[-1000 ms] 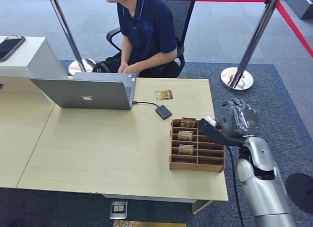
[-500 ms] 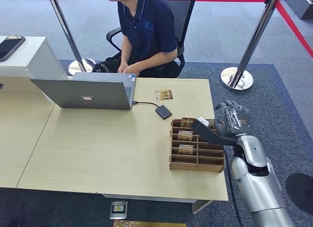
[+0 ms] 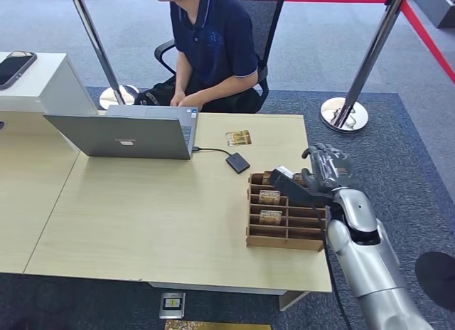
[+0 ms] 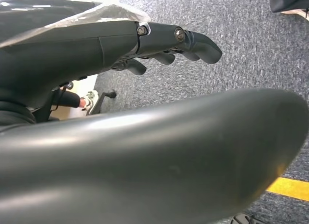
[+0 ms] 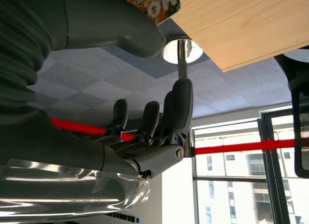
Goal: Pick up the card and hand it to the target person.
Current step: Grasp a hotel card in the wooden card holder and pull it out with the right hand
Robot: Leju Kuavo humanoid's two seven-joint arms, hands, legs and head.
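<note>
Head view: right hand [image 3: 322, 170], fingers apart and empty, should lower gently onto the far card [image 3: 273, 178] in the slotted organizer [image 3: 286, 234]

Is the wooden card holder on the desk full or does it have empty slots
Partly filled. The wooden card holder shows cards in its left column, while the slots beside them look empty; the right hand hides the far corner.

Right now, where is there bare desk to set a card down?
Bare wood lies between the laptop and the card rack, down to the near edge. It is crowded beside the drive and at the rack, where the right robot hand hovers.
</note>
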